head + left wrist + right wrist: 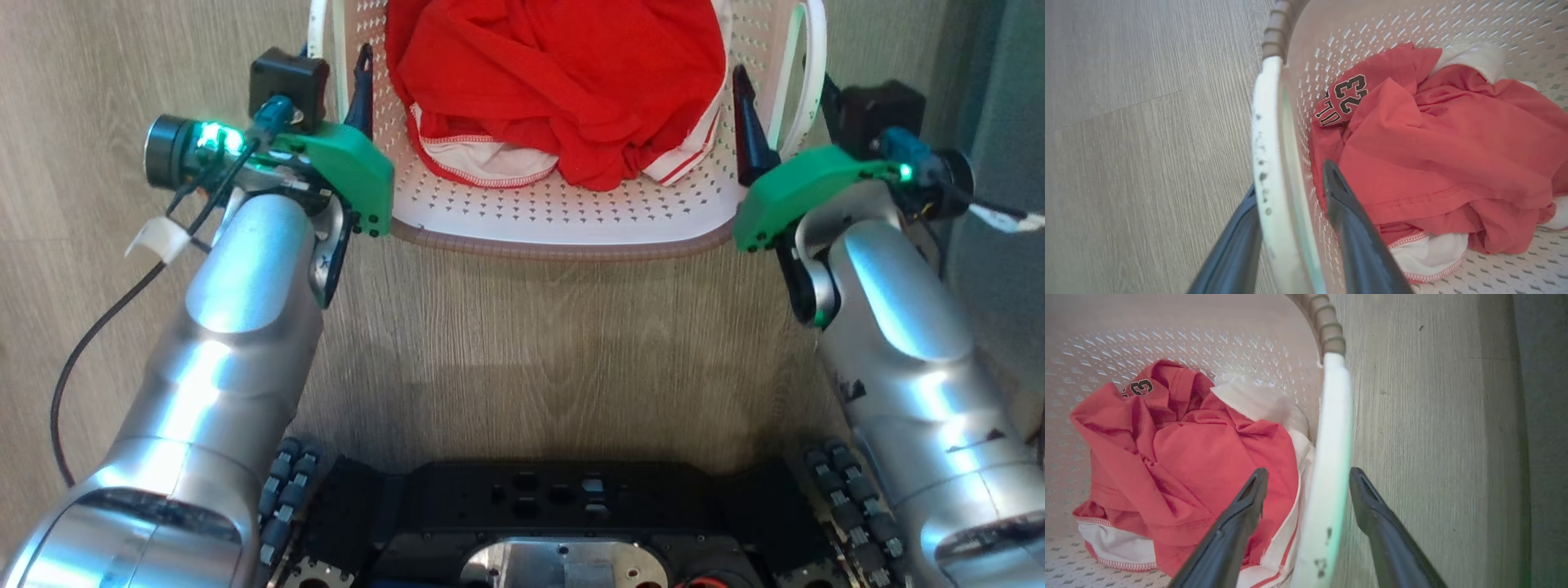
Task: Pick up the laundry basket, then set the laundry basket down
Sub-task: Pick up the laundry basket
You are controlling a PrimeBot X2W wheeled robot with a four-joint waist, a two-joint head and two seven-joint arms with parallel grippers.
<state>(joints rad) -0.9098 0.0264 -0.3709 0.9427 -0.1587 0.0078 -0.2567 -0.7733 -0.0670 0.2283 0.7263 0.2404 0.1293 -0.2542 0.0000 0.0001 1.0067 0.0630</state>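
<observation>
Evidently the laundry basket point(563, 220), on the wood floor point(531, 343) just beyond the robot's base, should handle light. It is thin perforated plastic, stiff enough yet likely to flex, with only soft red and white clothes point(555, 82) inside. Its two white side handles look the sensible holds, though smooth and perhaps slippery. The left claw point(1290, 179) straddles the left handle point(1267, 134), moderately parted, its inner finger clear of it. The right claw point(1307, 473) straddles the right handle point(1333, 428) likewise, with gaps on both sides, gripping nothing.
</observation>
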